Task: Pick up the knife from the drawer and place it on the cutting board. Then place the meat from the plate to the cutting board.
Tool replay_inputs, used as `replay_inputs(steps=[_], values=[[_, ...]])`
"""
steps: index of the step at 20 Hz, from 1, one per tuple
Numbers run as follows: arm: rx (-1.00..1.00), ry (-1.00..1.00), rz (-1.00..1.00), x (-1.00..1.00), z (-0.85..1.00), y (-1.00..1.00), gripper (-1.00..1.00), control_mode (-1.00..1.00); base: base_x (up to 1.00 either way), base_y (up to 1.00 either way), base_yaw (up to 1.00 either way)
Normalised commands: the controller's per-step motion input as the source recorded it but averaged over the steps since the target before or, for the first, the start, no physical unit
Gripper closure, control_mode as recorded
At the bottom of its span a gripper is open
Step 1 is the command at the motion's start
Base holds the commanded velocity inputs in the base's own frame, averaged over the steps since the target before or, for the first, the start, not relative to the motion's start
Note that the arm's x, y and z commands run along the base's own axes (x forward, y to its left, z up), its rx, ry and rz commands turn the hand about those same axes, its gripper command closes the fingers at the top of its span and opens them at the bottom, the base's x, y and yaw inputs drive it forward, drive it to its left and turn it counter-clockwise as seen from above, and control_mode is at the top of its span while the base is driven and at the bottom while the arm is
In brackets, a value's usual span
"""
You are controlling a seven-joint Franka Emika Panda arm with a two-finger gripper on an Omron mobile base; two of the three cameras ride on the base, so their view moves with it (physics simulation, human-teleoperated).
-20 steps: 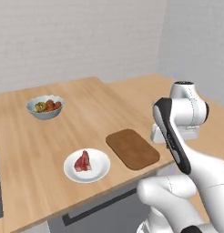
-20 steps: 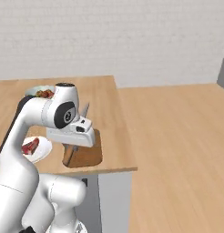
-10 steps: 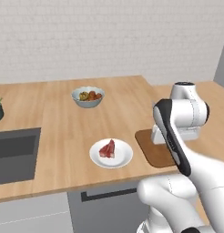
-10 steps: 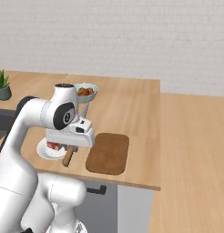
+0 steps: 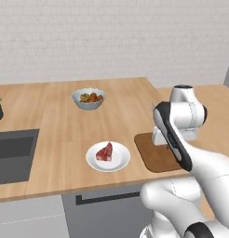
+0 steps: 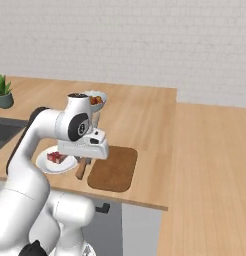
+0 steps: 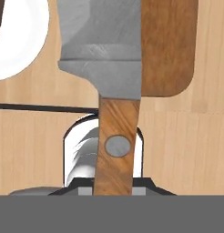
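Gripper (image 6: 83,161) clamps the knife (image 7: 111,86) by its handle above the cutting board's (image 6: 113,168) left edge.

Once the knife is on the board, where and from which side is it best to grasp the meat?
Probably grip the meat across its narrow wedge sides, coming straight down from above. It lies flat on the plate, so a side approach would likely hit the shallow rim.

Knife (image 7: 114,95): silver blade, brown wooden handle, held above the surface. Cutting board (image 6: 113,167): dark brown, rounded corners, flat, bare. Plate (image 5: 108,157): round, white, beside board. Meat (image 5: 105,152): red wedge, on plate.
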Motion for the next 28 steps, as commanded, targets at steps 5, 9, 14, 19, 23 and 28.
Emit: replay_inputs(steps=[5,9,14,19,23,28], values=[[0.00,0.03,0.00,0.75,-0.56,-0.27,1.00,-1.00,0.00,0.00,0.00],[0.00,0.00,0.00,0.69,-0.57,-0.41,1.00,-1.00,0.00,0.00,0.00],[0.00,0.01,0.01,0.51,-0.41,-0.37,1.00,-1.00,0.00,0.00,0.00],[0.00,0.05,0.05,0.30,-0.34,-0.34,1.00,-1.00,0.00,0.00,0.00],[0.00,0.05,0.02,0.16,-0.34,-0.01,1.00,-1.00,0.00,0.00,0.00],[0.00,0.01,0.00,0.15,-0.39,-0.03,1.00,-1.00,0.00,0.00,0.00]])
